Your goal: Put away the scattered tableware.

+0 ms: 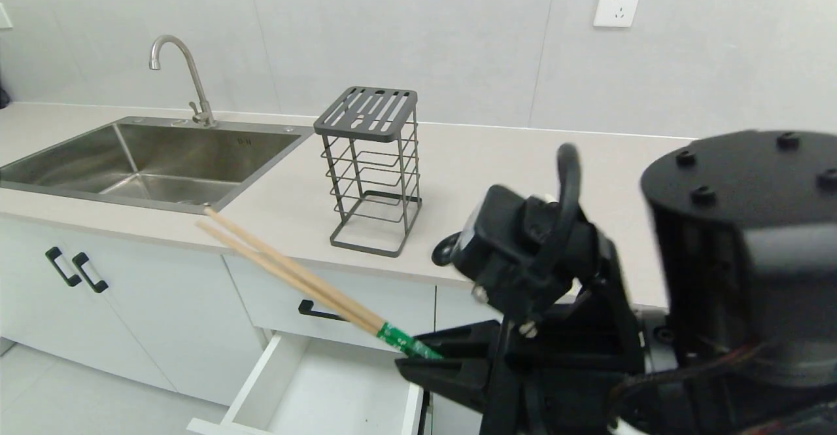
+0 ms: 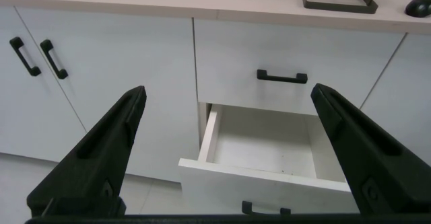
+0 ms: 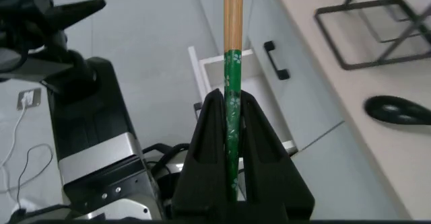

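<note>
A pair of wooden chopsticks (image 1: 294,275) with green ends is clamped in my right gripper (image 1: 422,355), which is shut on the green ends (image 3: 232,103). The sticks slant up and left from the gripper, in front of the counter edge and above the open white drawer (image 1: 314,389). My left gripper (image 2: 229,93) hangs in front of the cabinets facing that drawer (image 2: 266,146), fingers (image 2: 121,133) spread wide and nothing between them. A black utensil (image 1: 446,252) lies on the counter beside the wire rack (image 1: 373,167); its shape is partly hidden by my right arm.
The grey wire rack stands on the beige counter (image 1: 471,160) right of the steel sink (image 1: 157,160) and tap (image 1: 189,75). Above the open drawer is a shut drawer with a black handle (image 2: 281,77). Cabinet doors with black handles (image 2: 40,57) lie to the left.
</note>
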Robot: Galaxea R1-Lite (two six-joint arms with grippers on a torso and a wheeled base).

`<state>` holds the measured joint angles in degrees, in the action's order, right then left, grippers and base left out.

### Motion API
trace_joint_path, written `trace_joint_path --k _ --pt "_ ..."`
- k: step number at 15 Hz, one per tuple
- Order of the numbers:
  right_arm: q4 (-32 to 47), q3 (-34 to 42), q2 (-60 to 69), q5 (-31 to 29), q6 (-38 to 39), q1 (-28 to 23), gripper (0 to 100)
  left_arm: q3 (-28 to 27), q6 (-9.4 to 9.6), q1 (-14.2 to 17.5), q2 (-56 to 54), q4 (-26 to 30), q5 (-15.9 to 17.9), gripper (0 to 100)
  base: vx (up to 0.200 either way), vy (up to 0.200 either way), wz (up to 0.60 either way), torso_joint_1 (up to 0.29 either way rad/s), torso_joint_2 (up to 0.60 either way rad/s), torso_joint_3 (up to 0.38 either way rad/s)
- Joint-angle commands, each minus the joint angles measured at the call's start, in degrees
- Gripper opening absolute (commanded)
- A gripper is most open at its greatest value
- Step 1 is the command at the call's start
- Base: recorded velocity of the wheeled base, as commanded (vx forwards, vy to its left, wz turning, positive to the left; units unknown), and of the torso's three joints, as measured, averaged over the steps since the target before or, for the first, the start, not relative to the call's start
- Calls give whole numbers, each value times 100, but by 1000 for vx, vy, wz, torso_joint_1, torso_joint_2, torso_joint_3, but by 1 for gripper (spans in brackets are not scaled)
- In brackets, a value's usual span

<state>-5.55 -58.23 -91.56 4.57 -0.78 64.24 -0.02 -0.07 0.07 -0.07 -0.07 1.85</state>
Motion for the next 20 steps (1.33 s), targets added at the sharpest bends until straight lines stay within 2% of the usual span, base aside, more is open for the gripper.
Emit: trace_joint_path --k 1,6,10,16,20 --pt "10 14 -441 0 -10 185 0 2 -1 1 7 -1 -1 100 0 0 0 0 0 0" --pt "10 -223 -1074 9 -388 211 0 2 -1 1 7 -1 -1 100 0 0 0 0 0 0" --pt "10 -637 -1452 17 -353 -8 0 2 -1 -7 7 -1 -1 100 0 0 0 0 0 0" --pt "-43 -900 -1786 35 -282 -52 0 2 -1 1 7 -1 -1 100 0 0 0 0 0 0" --pt "-43 -1173 -2041 35 -238 -52 0 2 -1 1 7 -1 -1 100 0 0 0 -164 321 159"
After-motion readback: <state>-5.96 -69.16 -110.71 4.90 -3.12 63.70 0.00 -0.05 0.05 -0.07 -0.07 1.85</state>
